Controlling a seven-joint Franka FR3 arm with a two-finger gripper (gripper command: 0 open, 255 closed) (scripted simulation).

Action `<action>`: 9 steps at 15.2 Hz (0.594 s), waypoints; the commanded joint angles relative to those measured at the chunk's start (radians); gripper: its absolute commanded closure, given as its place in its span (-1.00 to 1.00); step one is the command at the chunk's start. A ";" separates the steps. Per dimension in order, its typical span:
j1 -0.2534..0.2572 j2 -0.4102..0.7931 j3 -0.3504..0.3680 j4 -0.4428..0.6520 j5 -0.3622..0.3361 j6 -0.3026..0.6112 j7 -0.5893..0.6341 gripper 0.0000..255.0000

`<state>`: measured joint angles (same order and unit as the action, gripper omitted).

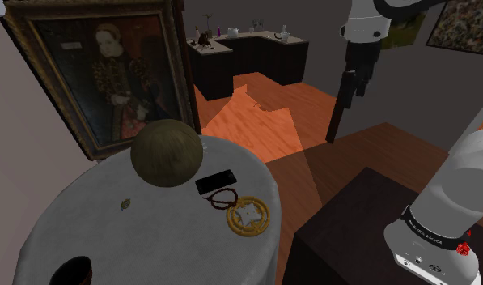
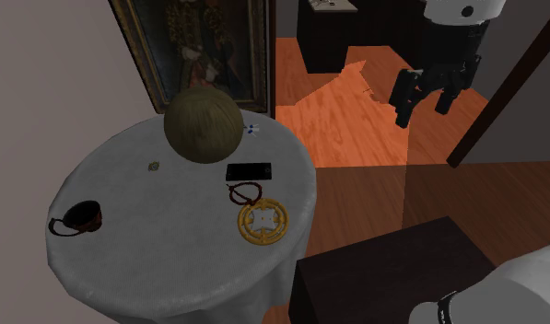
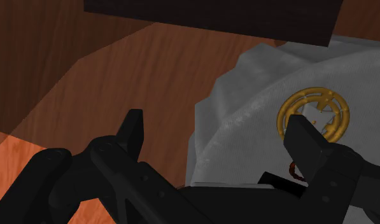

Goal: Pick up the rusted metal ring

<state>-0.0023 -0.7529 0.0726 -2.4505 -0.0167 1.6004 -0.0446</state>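
A thin dark reddish-brown ring point(image 1: 222, 197) point(image 2: 244, 192) lies on the round white-clothed table point(image 1: 110, 235) point(image 2: 153, 258), between a black phone point(image 1: 216, 181) point(image 2: 248, 171) and a gold wheel-shaped ring point(image 1: 247, 215) point(image 2: 263, 222). My gripper point(image 1: 336, 133) point(image 2: 423, 109) hangs open over the wooden floor, well off the table's edge and above its height, holding nothing. In the wrist view the gripper point(image 3: 217, 127) has its fingers apart. The gold ring point(image 3: 312, 113) shows beyond one finger, and a bit of the reddish ring point(image 3: 294, 170) peeks out beside it.
A large olive-brown ball point(image 1: 167, 152) point(image 2: 203, 126) sits at the table's back, in front of a framed portrait point(image 1: 110, 73). A dark bowl point(image 1: 69, 271) point(image 2: 82, 215) is near the front rim. The dark stand box point(image 1: 353, 219) point(image 2: 383, 276) stands close to the table.
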 commanded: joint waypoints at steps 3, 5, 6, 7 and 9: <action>0.014 0.034 0.016 -0.029 0.017 0.070 0.009 -1.00; 0.027 0.074 0.033 -0.053 0.033 0.140 0.017 -1.00; 0.034 0.096 0.041 -0.063 0.040 0.176 0.021 -1.00; 0.041 0.119 0.050 -0.072 0.048 0.212 0.025 -1.00; 0.053 0.170 0.068 -0.085 0.061 0.283 0.032 -1.00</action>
<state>0.0434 -0.6090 0.1293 -2.5311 0.0357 1.8471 -0.0186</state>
